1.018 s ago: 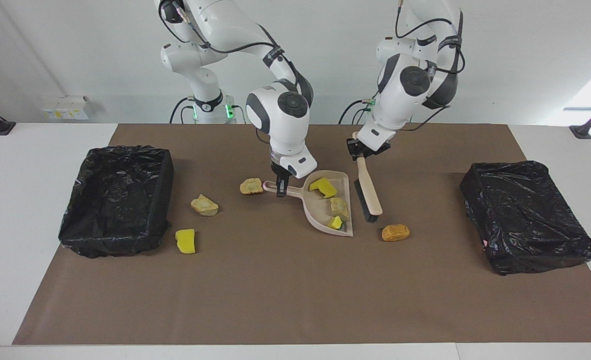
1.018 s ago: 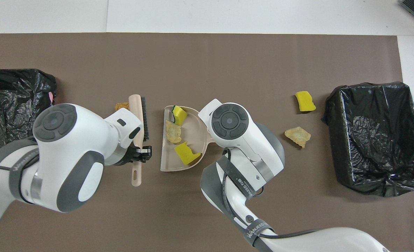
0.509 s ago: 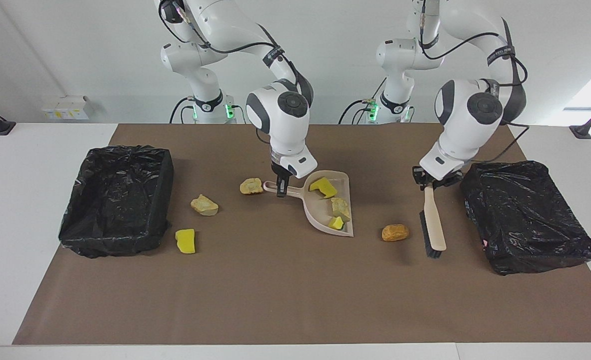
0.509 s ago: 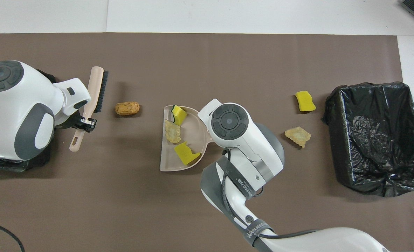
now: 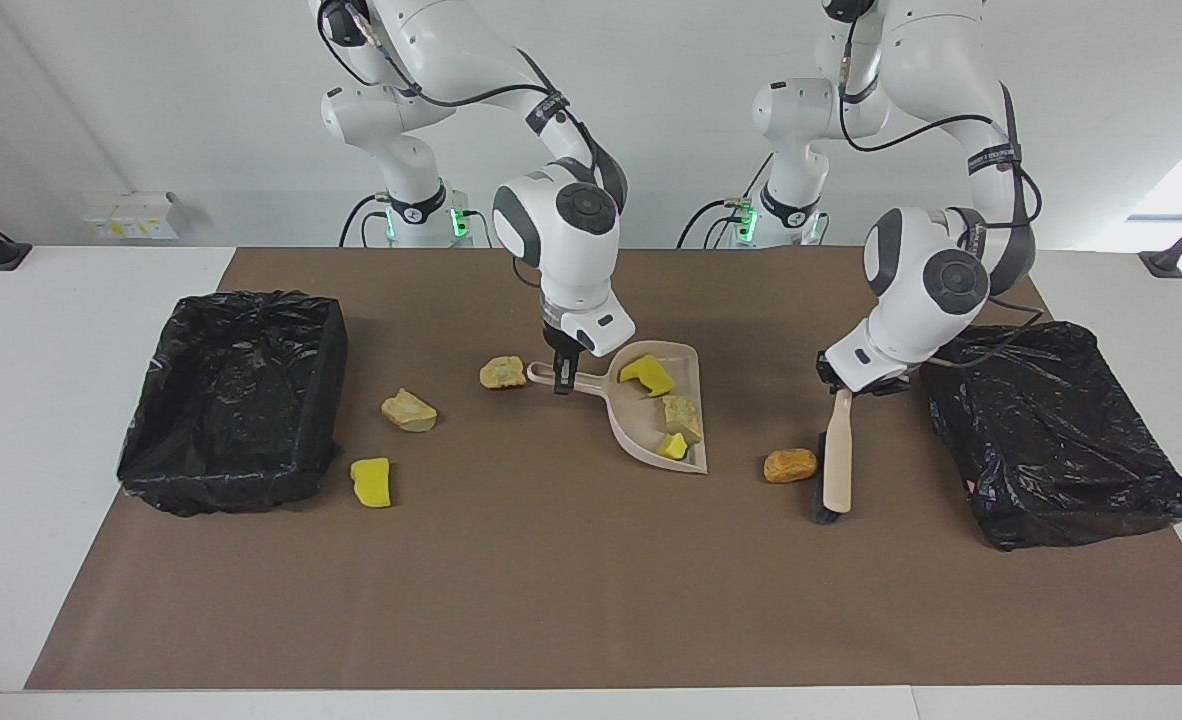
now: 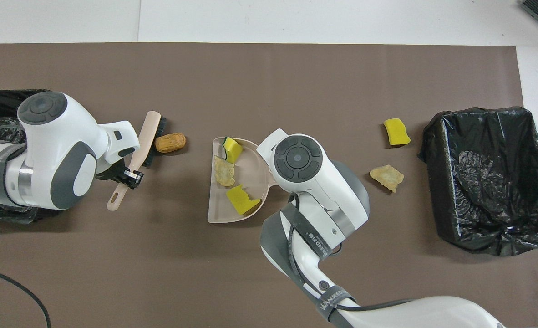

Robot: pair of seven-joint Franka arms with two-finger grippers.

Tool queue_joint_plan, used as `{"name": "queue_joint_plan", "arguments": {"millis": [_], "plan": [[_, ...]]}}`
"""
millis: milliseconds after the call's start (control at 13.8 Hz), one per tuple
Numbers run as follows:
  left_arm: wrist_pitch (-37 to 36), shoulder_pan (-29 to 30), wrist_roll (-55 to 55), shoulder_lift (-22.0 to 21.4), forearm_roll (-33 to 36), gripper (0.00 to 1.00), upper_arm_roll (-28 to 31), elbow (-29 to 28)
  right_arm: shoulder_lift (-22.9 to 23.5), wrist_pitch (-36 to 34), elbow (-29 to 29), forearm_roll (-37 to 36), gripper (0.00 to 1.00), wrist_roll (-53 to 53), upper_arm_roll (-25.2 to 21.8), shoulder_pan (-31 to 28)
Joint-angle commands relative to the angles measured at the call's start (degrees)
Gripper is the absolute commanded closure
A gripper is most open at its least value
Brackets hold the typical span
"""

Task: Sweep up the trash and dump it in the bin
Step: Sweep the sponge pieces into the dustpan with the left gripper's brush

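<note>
Brush [image 5: 837,462] in left claw [image 5: 844,383], now against orange-brown lump [image 5: 789,465].

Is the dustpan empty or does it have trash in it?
Not empty: the dustpan holds three scraps, two yellow sponge chunks and a tan lump.

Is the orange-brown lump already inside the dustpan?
No, the orange-brown lump lies on the brown mat beside the brush, apart from the dustpan, which holds three other scraps.
</note>
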Motion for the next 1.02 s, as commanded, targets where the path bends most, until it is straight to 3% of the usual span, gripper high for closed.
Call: {"name": "queue_joint_plan", "arguments": {"millis": [0,291,436,945], "plan": [[-1.2,-6.0,-1.4,-5.4,-2.3,1.00,0.5,-5.6,0.3,2.3,-0.4,-0.4,1.00,3.0,0.4,-0.1],[-6.0,-15.7,-8.5,-7.1,-5.7,1.00,0.4,-5.6,0.5,3.0,-0.5,-0.4,1.00,3.2,0.4,-0.1],[-7.0,-17.8,-9.4,-7.1,-7.0,1.00,0.4,-4.9,0.6,6.2,-2.6,-0.1,1.00,3.3,0.4,-0.5],[-15.4,-14.6,-13.4,-13.8,-7.7,1.00,1.3,1.5,-0.5,7.6,-2.6,-0.5,1.00,-3.7,0.3,-2.0]]}}
